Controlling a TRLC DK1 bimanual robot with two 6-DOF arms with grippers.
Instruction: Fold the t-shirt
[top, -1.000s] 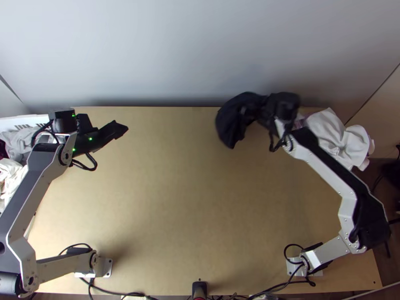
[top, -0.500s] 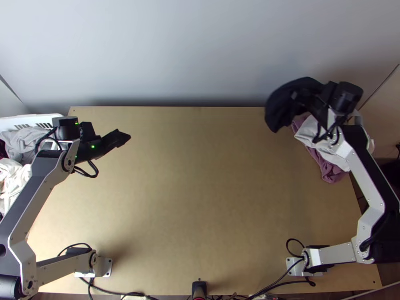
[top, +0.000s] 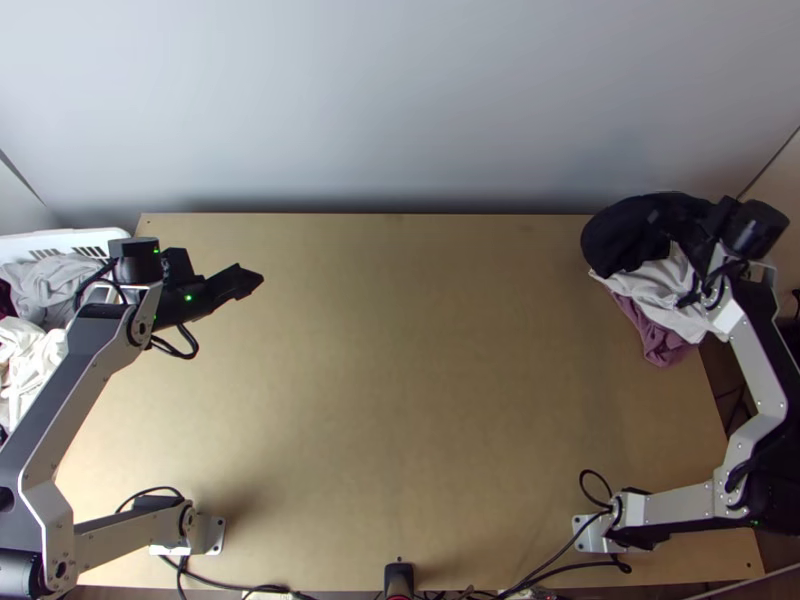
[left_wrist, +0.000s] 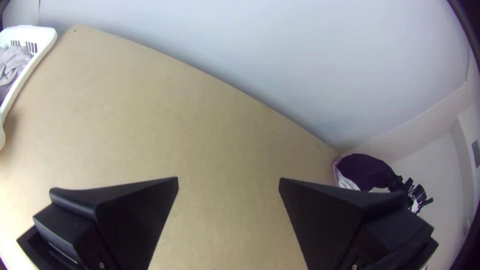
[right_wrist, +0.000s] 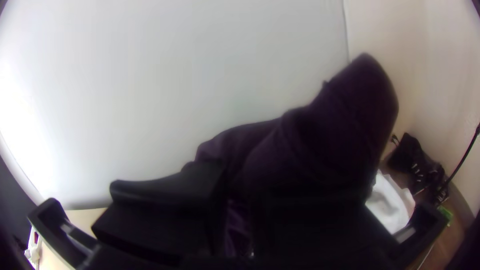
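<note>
At the table's far right corner in the top view, my right gripper (top: 668, 222) is shut on a bunched dark t-shirt (top: 622, 238), held over a pile of white and mauve cloth. In the right wrist view the dark t-shirt (right_wrist: 330, 135) bulges up from between the fingers of my right gripper (right_wrist: 235, 200). My left gripper (top: 258, 279) hangs over the far left part of the table. The left wrist view has my left gripper (left_wrist: 228, 182) open, its two fingers wide apart with bare table between them.
White cloth (top: 665, 290) and mauve cloth (top: 655, 335) lie piled at the table's right edge. A white basket (top: 62, 240) with grey and white clothes stands at the left edge. A wall runs behind the table (top: 400, 380).
The right arm has carried the dark t-shirt rightward from right of the table's middle to above the cloth pile. The left arm has shifted only slightly.
</note>
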